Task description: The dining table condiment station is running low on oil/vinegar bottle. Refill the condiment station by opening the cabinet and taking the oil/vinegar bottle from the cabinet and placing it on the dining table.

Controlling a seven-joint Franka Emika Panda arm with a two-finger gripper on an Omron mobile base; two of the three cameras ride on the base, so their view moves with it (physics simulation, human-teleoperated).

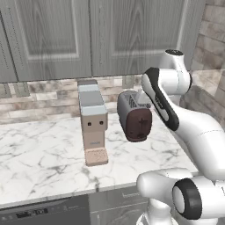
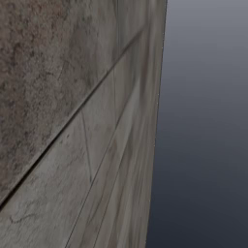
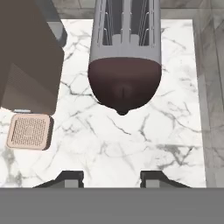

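Tool: nearest the hand camera; two dark fingertips are seen apart with bare marble between them, nothing held; jaws stand partly spread, neither wide nor closed.
Cabinet: grey wood-grain upper doors with recessed panels, seen shut, hung on the wall above the surface; two door panels are seen side by side with a seam between them.
Surface: white grey-veined marble counter below the cabinet, running left to right against a brick backsplash.
Toaster: grey slotted body with a dark brown rounded end, set on the surface toward the right, just beside the arm; in the hand view it lies just beyond the fingertips.
Coffee machine: tall tan and grey unit with a perforated drip tray at its foot, placed left of the toaster, apart from it.
Arm: white with dark joints, raised at the right over the surface.
Wall: a grey-brown panelled face is seen close in the right base view.
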